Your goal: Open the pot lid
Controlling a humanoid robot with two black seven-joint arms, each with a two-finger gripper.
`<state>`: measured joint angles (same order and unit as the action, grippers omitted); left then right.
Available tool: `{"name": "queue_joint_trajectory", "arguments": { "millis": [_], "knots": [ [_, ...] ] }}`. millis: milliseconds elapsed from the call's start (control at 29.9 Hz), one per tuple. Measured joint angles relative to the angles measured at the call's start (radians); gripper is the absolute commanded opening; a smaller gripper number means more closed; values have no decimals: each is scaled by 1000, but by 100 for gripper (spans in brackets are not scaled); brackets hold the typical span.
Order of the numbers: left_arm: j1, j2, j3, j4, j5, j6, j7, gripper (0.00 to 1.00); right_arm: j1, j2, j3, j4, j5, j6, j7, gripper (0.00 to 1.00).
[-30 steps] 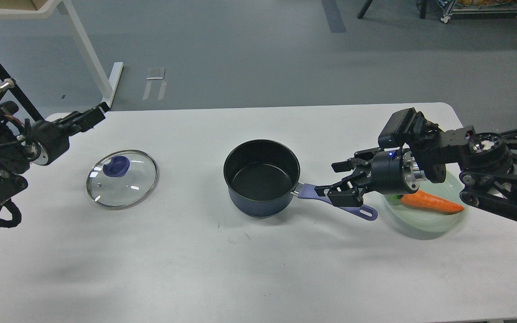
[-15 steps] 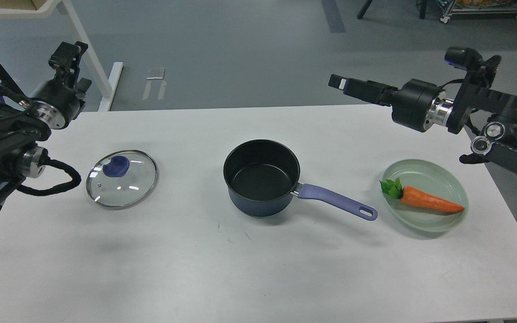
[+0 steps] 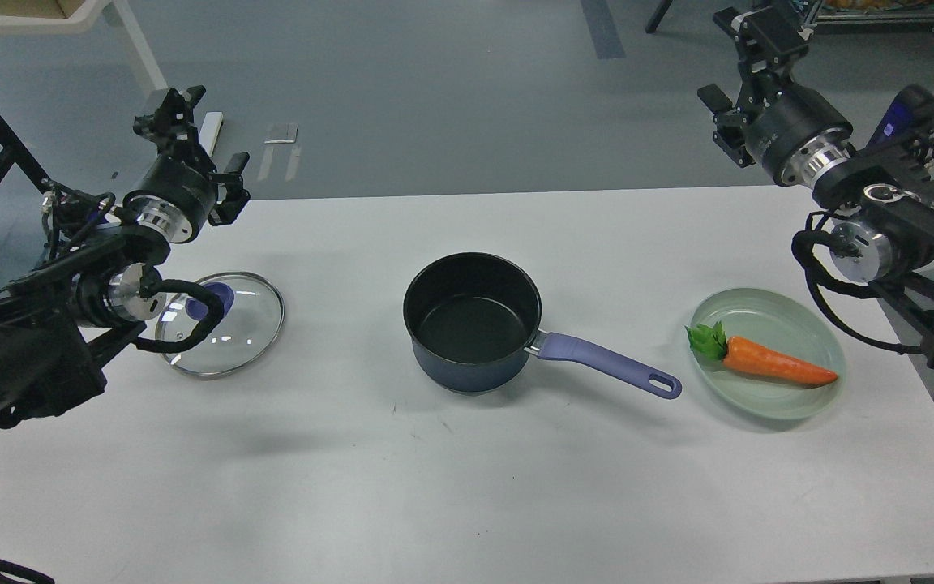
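Observation:
The dark blue pot (image 3: 473, 324) stands uncovered at the table's middle, its purple handle (image 3: 609, 366) pointing right. The glass lid (image 3: 224, 332) with a blue knob (image 3: 214, 298) lies flat on the table to the pot's left, partly behind my left arm's cable. My left gripper (image 3: 203, 135) is raised above the table's back left edge, beyond the lid, open and empty. My right gripper (image 3: 740, 65) is raised high at the back right, far from the pot, open and empty.
A pale green plate (image 3: 759, 305) at the right holds a carrot (image 3: 775, 366). A white table leg (image 3: 155, 89) stands on the floor behind the table's left end.
My right gripper left the pot handle, rose and swung to the back right. My left gripper rose and moved right, above the table's back edge. Pot and lid have not moved.

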<state>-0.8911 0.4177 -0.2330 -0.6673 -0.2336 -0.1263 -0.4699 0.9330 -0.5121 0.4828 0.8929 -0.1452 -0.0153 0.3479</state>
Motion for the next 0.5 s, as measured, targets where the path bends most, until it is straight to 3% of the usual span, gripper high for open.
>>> {"name": "queue_joint_trajectory", "arguments": {
  "millis": [201, 502],
  "knots": [
    [55, -37, -118, 0, -14, -39, 2, 99, -95, 80, 164, -60, 158, 9, -2, 99],
    [87, -49, -166, -2, -71, -87, 1, 99, -257, 198, 366, -84, 251, 96, -8, 99]
  ]
}}
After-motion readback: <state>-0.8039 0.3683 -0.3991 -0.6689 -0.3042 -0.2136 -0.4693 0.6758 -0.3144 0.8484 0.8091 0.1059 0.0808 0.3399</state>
